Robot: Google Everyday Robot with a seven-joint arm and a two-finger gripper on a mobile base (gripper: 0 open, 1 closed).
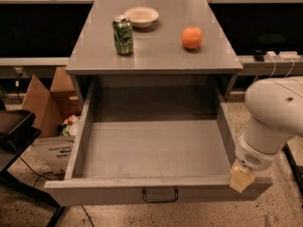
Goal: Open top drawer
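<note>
The grey cabinet (156,56) stands with its top drawer (151,148) pulled far out toward the camera, its tray open to view, so the opening looks done (perhaps a little travel remains). The white arm (274,112) hangs at the right, its gripper (241,178) at the drawer's front right corner, apart from the handle (160,196); clenched or released, I cannot tell.
</note>
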